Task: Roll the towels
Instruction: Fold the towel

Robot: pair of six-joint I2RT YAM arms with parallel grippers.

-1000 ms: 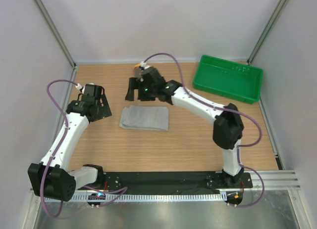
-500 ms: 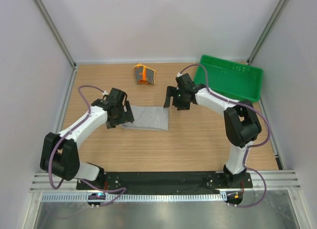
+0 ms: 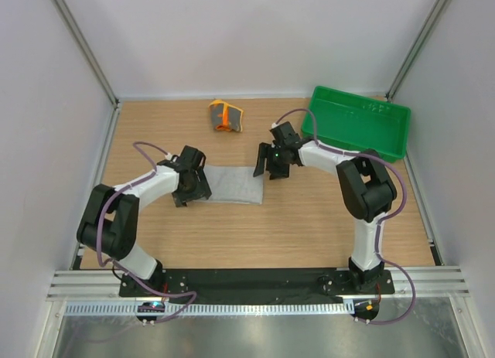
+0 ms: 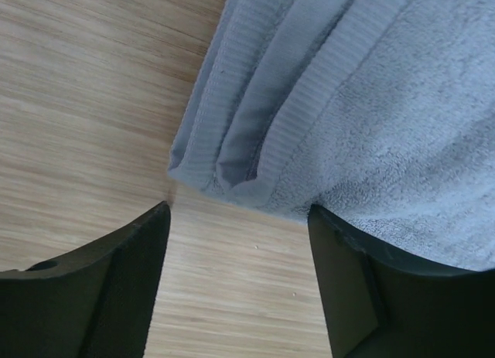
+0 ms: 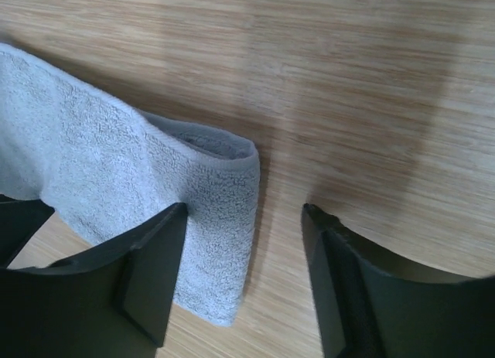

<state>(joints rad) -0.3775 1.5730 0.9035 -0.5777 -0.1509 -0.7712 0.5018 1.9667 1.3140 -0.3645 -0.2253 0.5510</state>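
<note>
Since a second ago both grippers have swung in to the grey towel (image 3: 232,184). The left one came across from the left side of the table (image 3: 309,219). The right one came back from the patterned towel (image 3: 225,116), which now lies uncovered.

Nearest you, the left gripper (image 3: 192,188) sits at the grey towel's left end. In its wrist view the jaws stand well apart and grip nothing. The towel's (image 4: 371,103) folded, ribbed corner lies just ahead of the gap (image 4: 238,219).

A little farther off, your right gripper (image 3: 267,168) is at the towel's right end, by the far corner. Its jaws are also wide and hold nothing (image 5: 246,211). One finger is over the cloth (image 5: 116,172) and the other over bare wood, with the folded edge between them. You cannot tell whether either gripper's fingertips touch down.

The grey towel lies flat and folded. Beyond it, well apart, the patterned towel sits bundled. The tray (image 3: 348,144) stands beyond the grey towel to the right.
</note>
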